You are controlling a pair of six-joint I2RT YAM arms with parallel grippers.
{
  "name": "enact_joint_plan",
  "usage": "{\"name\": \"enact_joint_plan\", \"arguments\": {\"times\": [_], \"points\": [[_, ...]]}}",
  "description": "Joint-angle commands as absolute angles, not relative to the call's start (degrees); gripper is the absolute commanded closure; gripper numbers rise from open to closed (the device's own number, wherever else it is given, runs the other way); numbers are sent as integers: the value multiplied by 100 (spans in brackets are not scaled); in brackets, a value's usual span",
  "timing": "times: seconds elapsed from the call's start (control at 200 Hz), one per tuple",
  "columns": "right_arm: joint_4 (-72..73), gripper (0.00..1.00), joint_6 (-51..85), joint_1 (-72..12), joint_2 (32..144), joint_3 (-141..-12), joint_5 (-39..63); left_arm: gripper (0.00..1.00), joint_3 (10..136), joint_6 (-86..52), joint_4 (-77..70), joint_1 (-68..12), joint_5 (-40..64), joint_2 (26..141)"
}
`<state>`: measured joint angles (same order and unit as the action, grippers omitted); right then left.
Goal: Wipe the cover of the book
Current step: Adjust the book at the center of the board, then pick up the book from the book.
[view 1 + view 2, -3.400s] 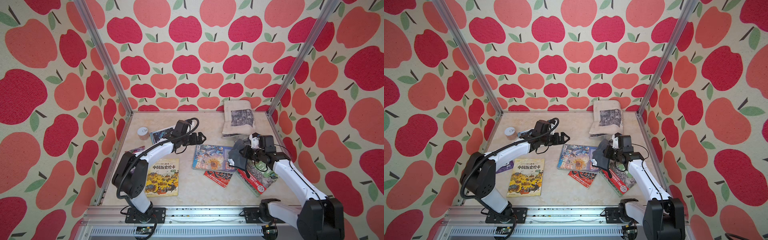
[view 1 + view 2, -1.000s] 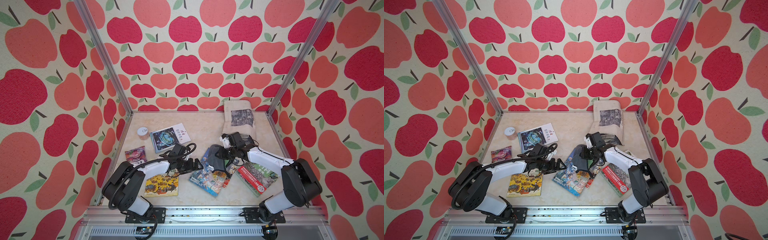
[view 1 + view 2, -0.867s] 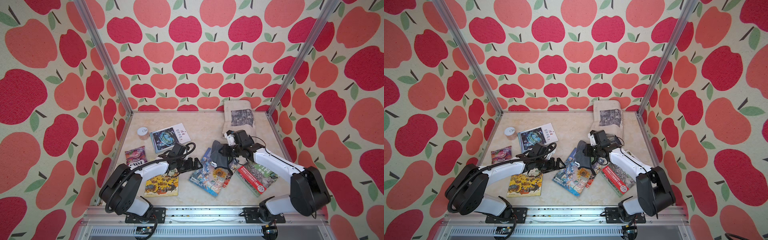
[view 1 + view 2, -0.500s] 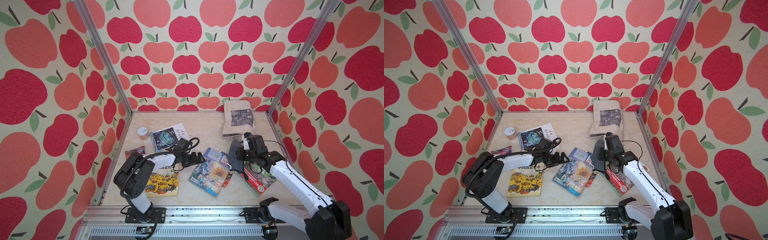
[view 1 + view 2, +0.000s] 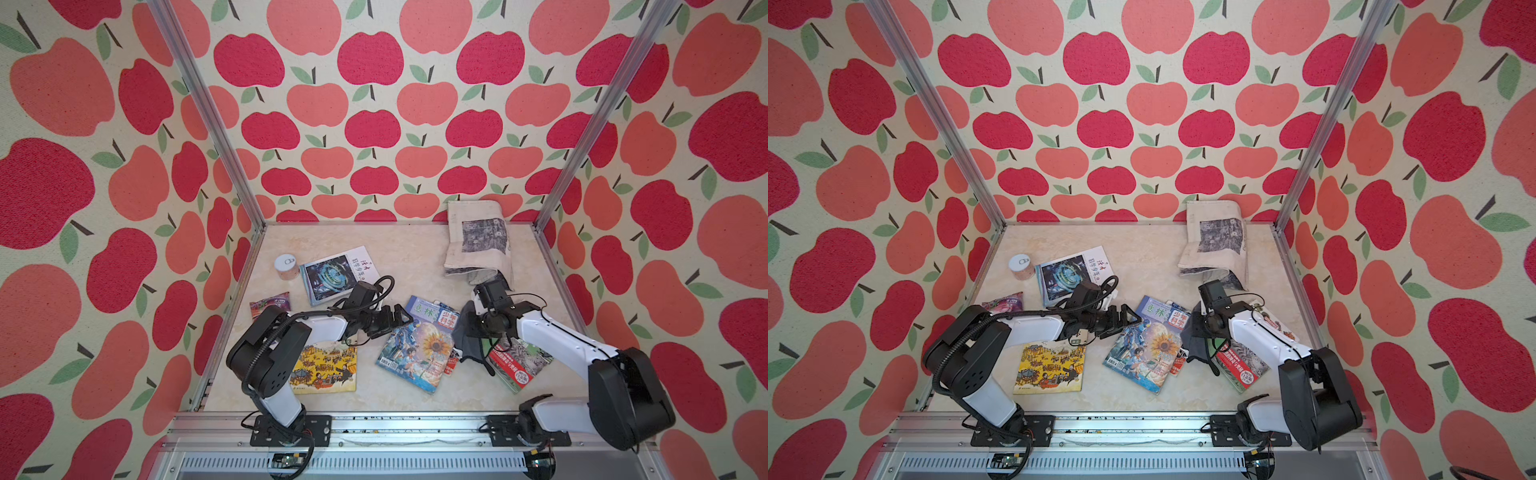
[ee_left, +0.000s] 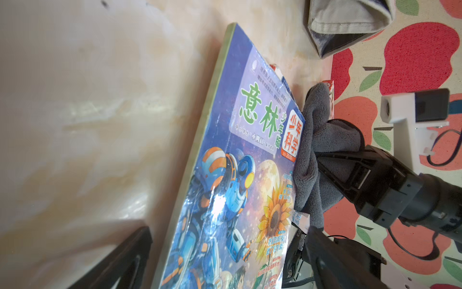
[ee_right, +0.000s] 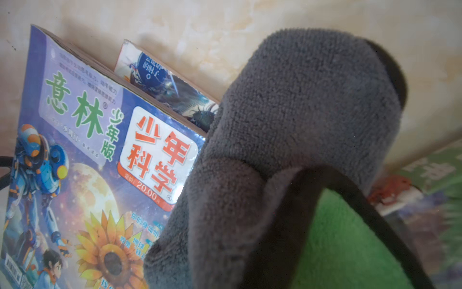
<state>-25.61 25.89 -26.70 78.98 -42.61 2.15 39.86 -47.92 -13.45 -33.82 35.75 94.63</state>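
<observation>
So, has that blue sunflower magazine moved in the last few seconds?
Yes. The blue magazine has swung round, and its near corner now lies closer to the front rail than before.

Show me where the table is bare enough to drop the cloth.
Widest patch: back centre of the table, between the white-edged book and the newspaper. A narrower strip between the yellow picture book and the blue magazine. Crowded: overlapping books under the right gripper and cloth.

Book (image 7: 82, 180) cover: green "意林 少年版"; white badge (image 7: 160, 155) with red "少年科学" and the price "20.00".
</observation>
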Motion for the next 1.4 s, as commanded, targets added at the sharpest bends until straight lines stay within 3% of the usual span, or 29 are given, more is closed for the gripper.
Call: {"name": "enact_joint_plan", "arguments": {"times": [0.0, 0.3, 0.435, 0.705, 0.871, 1.216, 1.396], "points": [[-2195, 100, 2483, -3001, 8378, -4586, 593, 1, 3529, -5162, -1229, -3364, 3639, 9177], [-2092, 100, 2609, -3546, 9170, -5437, 656, 1, 2855, -5282, -453, -3185, 2946, 7695], [-2081, 100, 2680, -3544, 9135, -5450, 743, 1, 2753, -5321, -527, -3159, 2849, 7619], [-2409, 100, 2654, -3107, 8111, -5242, 910, 1, 2617, -5819, -1730, -3324, 2765, 8596], [-2677, 100, 2636, -2618, 7343, -4885, 1106, 1, 2930, -6201, -2537, -3835, 2586, 9270], [-3562, 100, 2528, -1591, 5731, -3744, 1085, 1, 4472, -8383, -6222, -5081, 2404, 12382], [-3938, 100, 2601, -1212, 5027, -3738, 782, 1, 5040, -7879, -5177, -5116, 2546, 12294]]}}
